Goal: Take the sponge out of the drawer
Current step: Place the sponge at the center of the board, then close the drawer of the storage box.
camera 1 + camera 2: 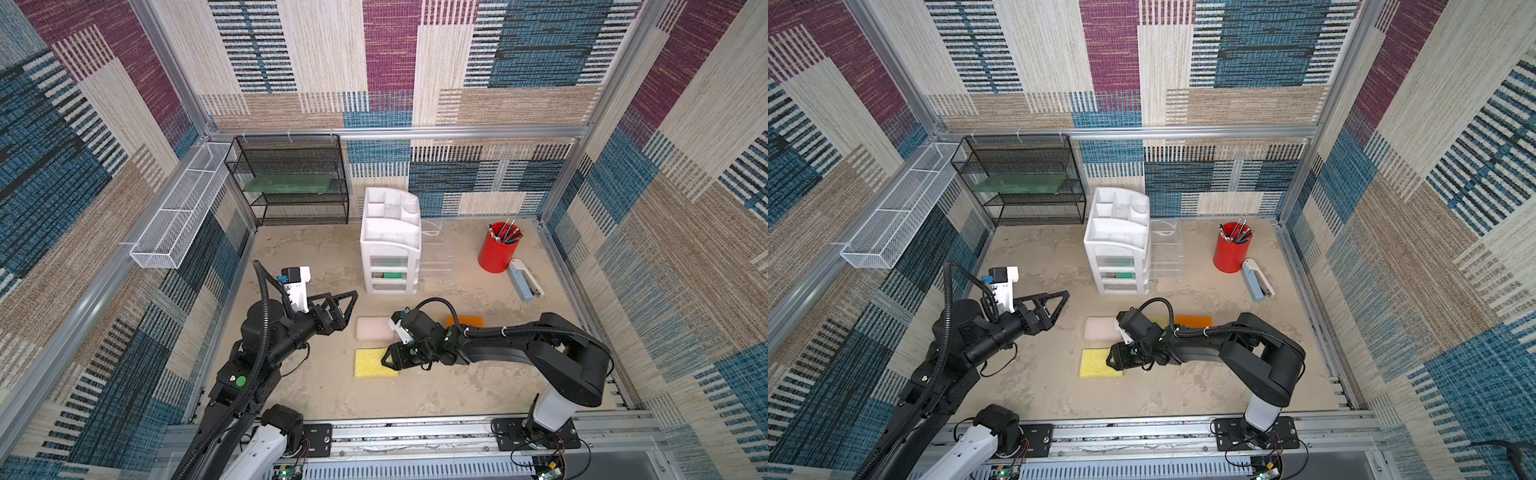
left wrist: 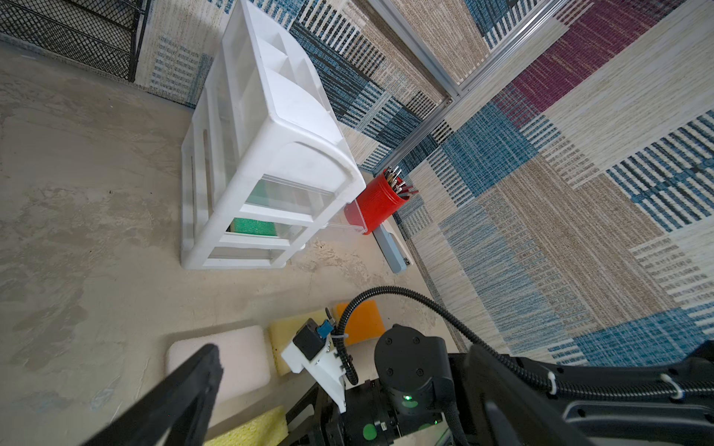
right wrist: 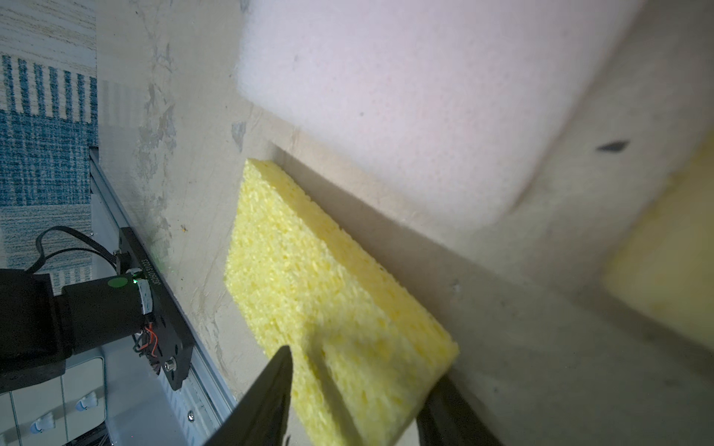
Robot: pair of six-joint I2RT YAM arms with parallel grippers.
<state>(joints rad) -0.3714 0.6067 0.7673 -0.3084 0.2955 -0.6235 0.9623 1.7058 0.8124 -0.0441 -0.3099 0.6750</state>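
The right pincer [image 3: 353,390] straddles the yellow sponge [image 3: 328,293], grip unclear.

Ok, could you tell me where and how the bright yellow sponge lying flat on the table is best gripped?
Probably from straight above, pinching the bright yellow sponge across its two long side edges. It is a thin slab lying flat on the table, so only those narrow sides offer faces to squeeze.
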